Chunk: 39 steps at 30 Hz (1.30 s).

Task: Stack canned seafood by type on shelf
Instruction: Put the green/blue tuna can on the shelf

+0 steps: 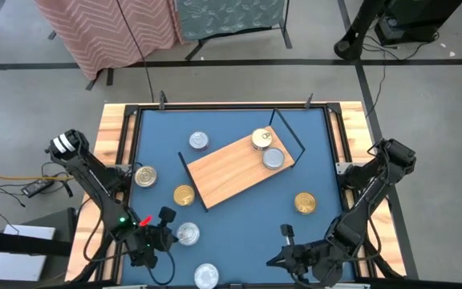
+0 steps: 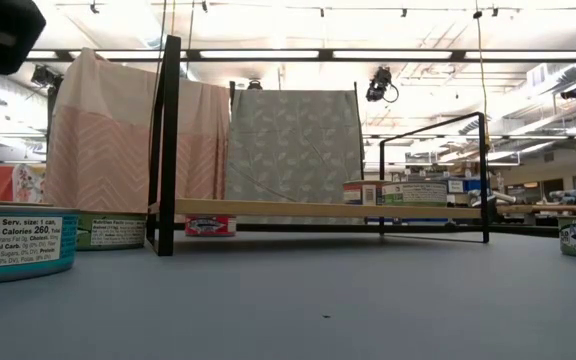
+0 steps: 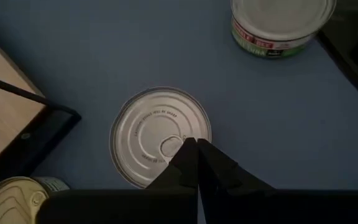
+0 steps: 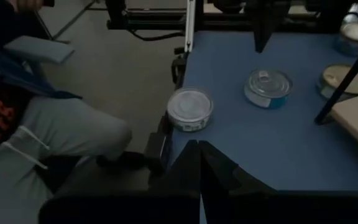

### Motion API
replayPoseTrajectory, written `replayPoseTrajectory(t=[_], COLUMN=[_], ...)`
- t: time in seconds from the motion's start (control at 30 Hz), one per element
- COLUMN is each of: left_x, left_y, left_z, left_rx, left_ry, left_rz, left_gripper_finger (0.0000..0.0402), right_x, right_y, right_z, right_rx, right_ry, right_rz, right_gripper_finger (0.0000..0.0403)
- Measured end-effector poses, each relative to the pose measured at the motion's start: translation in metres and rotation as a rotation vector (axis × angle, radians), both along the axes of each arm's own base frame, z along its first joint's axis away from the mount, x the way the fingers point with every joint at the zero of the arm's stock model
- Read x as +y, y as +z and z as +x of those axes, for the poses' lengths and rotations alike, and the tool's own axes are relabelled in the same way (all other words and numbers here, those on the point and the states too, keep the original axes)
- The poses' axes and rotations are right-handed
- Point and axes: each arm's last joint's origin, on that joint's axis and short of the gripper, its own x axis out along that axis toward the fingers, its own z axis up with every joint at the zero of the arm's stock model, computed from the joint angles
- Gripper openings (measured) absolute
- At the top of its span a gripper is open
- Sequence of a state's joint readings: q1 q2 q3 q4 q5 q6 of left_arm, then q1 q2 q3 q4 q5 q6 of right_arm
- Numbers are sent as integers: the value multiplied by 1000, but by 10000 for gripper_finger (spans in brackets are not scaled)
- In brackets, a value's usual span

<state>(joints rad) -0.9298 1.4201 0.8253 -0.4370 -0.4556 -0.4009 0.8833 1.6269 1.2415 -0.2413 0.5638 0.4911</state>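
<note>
The shelf (image 1: pixel 235 170), a light-wood board with black wire ends, lies slanted mid-table. A gold-lidded tin (image 1: pixel 259 139) and a silver one (image 1: pixel 273 157) rest on its right end. Loose tins stand flat on the blue table: silver (image 1: pixel 198 141), gold (image 1: pixel 144 176), gold (image 1: pixel 183 195), gold (image 1: pixel 304 203), silver (image 1: pixel 205 275). My left gripper (image 1: pixel 169 238) is shut, its tips (image 3: pixel 196 146) over the near rim of another silver tin (image 3: pixel 160 137). My right gripper (image 4: pixel 199 146) is shut above the table's near edge, pointing left, away from any tin. My left gripper's shut fingers (image 3: pixel 185 158) slant down over the silver tin's lid near its pull tab (image 3: pixel 169 146). Whether they touch the lid I cannot tell. The tin stands flat on the table.
A person's legs (image 4: pixel 48 137) are close beyond the table's near edge. Another silver tin (image 4: pixel 190 109) stands right at the table's edge. The wooden rim (image 1: pixel 115 136) frames the table. Bare blue surface lies right of the shelf and between the two grippers.
</note>
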Motion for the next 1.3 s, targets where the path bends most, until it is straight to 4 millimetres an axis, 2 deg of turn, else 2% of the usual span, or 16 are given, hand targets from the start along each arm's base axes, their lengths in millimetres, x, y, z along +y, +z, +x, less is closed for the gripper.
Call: replayPoseTrajectory(t=[0.5, 0.8, 1.3], left_x=[17, 24, 26], left_y=[-42, -42, -44], left_z=[-6, 1, -2], left_rx=[14, 16, 79], left_ry=[82, 98, 136], left_rz=[-119, -104, -126], left_gripper_finger=[3, 3, 3], right_x=[-6, -7, -4], right_y=[22, 23, 23], right_z=[-11, -9, -12], right_rx=[-125, -132, -133], right_ry=[-25, -20, -10], right_rz=[-99, -114, -111], right_gripper_finger=[5, 5, 5])
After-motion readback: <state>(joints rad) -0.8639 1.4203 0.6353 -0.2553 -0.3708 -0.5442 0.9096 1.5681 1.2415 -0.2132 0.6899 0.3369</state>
